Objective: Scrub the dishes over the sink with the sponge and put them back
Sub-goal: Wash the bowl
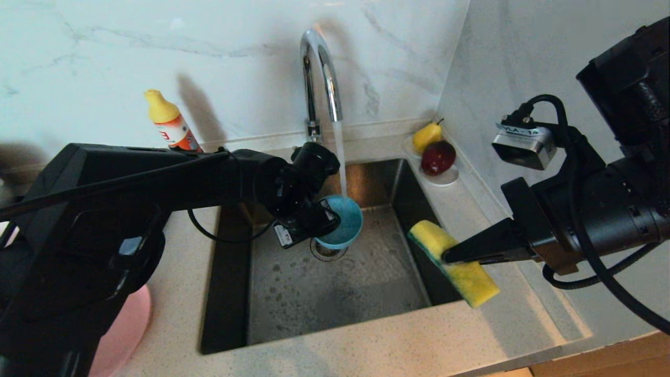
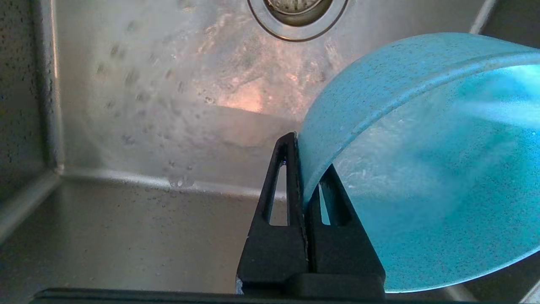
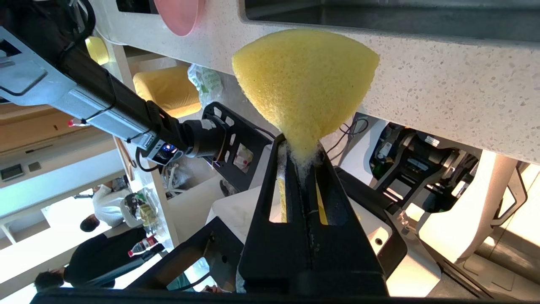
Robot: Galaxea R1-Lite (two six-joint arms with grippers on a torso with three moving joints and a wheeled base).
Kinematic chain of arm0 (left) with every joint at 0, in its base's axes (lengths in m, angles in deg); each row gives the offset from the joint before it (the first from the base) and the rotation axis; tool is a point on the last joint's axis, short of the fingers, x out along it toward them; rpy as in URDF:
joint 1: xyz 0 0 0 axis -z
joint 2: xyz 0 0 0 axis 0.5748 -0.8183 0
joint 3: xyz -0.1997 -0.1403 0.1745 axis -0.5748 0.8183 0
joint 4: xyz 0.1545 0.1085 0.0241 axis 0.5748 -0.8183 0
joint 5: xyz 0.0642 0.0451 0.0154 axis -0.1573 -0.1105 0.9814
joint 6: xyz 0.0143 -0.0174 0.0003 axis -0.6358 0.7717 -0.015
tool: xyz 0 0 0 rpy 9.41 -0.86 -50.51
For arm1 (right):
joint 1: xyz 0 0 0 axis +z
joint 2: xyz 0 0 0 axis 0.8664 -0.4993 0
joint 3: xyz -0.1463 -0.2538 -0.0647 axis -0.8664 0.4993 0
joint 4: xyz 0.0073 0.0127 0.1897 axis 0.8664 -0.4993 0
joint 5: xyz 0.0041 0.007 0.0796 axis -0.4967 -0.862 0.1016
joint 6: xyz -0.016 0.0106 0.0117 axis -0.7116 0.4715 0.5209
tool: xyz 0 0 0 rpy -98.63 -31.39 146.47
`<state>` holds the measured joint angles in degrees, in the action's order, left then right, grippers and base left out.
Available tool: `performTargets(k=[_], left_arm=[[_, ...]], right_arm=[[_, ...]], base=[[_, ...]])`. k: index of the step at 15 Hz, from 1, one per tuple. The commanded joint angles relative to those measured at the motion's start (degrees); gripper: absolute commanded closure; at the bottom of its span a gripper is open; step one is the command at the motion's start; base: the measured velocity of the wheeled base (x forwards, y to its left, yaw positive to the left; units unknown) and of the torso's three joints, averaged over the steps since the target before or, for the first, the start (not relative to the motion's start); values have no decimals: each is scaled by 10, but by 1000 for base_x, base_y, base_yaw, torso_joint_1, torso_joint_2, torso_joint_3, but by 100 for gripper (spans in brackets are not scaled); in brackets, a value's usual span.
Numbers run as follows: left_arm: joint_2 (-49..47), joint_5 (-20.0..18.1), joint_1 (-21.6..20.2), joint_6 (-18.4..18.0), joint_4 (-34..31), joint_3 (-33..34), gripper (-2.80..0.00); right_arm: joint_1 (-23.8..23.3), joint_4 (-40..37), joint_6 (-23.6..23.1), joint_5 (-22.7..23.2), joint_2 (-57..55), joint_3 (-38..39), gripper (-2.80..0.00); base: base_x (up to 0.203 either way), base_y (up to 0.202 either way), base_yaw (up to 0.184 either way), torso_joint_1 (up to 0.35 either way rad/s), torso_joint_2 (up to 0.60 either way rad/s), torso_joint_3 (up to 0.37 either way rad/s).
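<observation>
Left gripper (image 1: 319, 222) pinches the bowl (image 1: 341, 220) rim under the tap (image 1: 320, 73) — the sponge (image 1: 454, 263), clamped in the right gripper (image 1: 450, 256), lies to the bowl's right, its long axis slanting across the sink (image 1: 335, 293) edge.

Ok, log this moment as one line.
left hand: shut on teal bowl, under running tap over sink | right hand: shut on sponge, over sink's right edge
</observation>
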<state>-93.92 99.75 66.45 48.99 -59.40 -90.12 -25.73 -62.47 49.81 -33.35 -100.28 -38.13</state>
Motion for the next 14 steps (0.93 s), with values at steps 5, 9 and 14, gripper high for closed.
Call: performTargets(k=[5, 9, 14], left_arm=[[11, 4, -1, 6, -11, 5, 0], [67, 34, -1, 3, -13, 36, 0], [192, 109, -2, -35, 1, 125, 0]], right_arm=[[-5, -3, 2, 1, 2, 2, 0], [-6, -3, 2, 3, -4, 2, 0], [-6, -3, 2, 10, -15, 6, 0]], base=[[0, 0, 0, 0, 0, 0], [0, 0, 0, 0, 0, 0], [0, 0, 0, 0, 0, 0]])
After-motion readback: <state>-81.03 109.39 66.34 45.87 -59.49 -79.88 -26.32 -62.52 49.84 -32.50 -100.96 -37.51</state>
